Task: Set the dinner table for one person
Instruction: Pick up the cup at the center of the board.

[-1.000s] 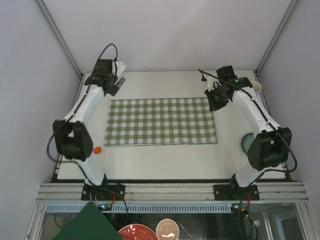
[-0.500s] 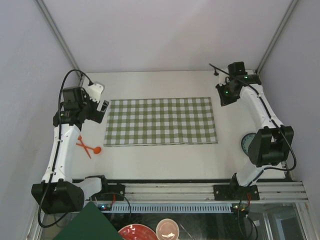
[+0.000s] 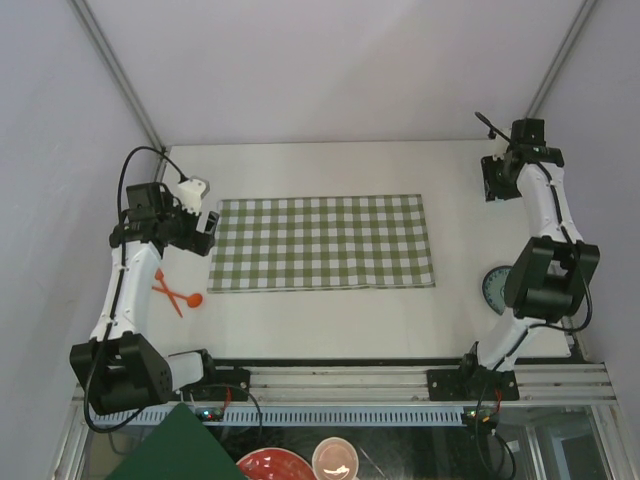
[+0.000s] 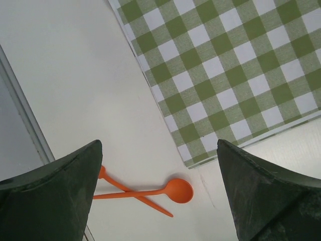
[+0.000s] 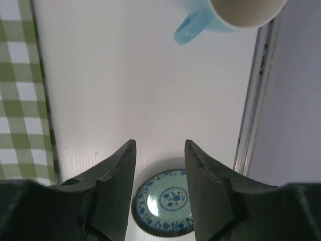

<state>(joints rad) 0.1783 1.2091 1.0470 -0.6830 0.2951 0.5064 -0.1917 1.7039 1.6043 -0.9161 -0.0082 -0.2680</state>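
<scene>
The dinner table point(image 3: 330, 315), a large off-white rectangular top with a metal edge, lies before both arms. Nearest you, crossed orange plastic utensils point(image 4: 129, 193) and a small blue-patterned plate point(image 5: 163, 201) lie off the green-checked cloth point(image 3: 320, 242), so I'd judge the setting hardly begun. Your left gripper point(image 4: 158, 150) is spread wide and the right gripper point(image 5: 159, 145) parted, both empty. Farthest, the pale-blue mug point(image 5: 230, 15) is cut off.

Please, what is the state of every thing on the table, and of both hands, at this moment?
Checked cloth: spread flat on the dinner table.
Orange spoon: lying off the cloth, crossed with another orange utensil.
Blue mug: upright, looks empty.
Patterned plate: flat on the table, empty.
Left hand: open, empty.
Right hand: open, empty.
</scene>
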